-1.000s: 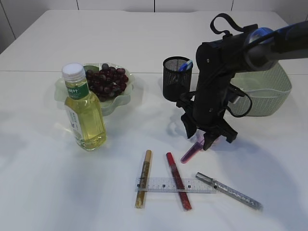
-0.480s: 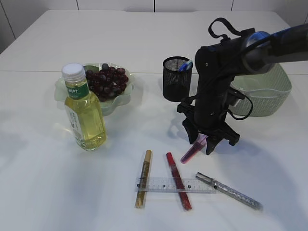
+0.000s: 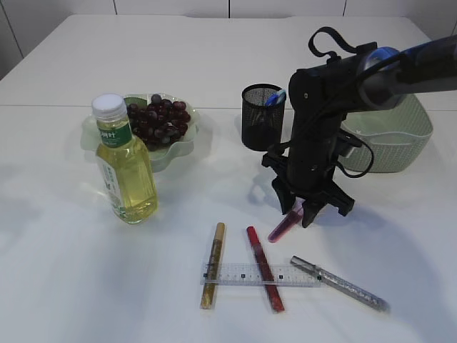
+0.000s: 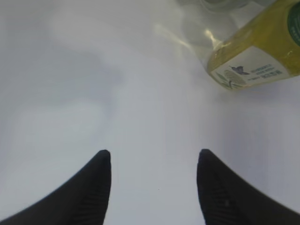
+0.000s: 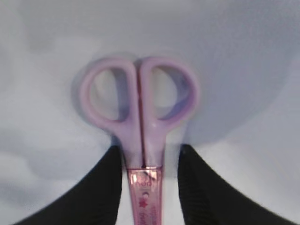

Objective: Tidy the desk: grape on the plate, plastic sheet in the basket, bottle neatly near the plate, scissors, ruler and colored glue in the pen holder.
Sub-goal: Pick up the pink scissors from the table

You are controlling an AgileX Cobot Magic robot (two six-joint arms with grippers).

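Observation:
Pink scissors (image 3: 283,227) in a clear pink sheath lie on the white table, handles towards the basket. My right gripper (image 3: 305,211) is down over them. In the right wrist view its open jaws (image 5: 150,152) straddle the scissors (image 5: 145,122) just below the handle loops, with a gap on the right side. A clear ruler (image 3: 260,274) lies across a gold glue stick (image 3: 213,266) and a red glue stick (image 3: 265,269), with a silver one (image 3: 343,284) beside them. Grapes (image 3: 158,120) sit on the green plate (image 3: 187,145). The bottle (image 3: 127,168) stands in front of it. My left gripper (image 4: 153,157) is open over bare table near the bottle (image 4: 253,51). No plastic sheet shows.
A black mesh pen holder (image 3: 263,118) with a blue item inside stands behind the right arm. A pale green basket (image 3: 400,143) stands at the right, partly hidden by the arm. The left arm is outside the exterior view.
My right gripper has come down a little onto the scissors and its wrist has shifted slightly. The scissors and the other things have not moved.

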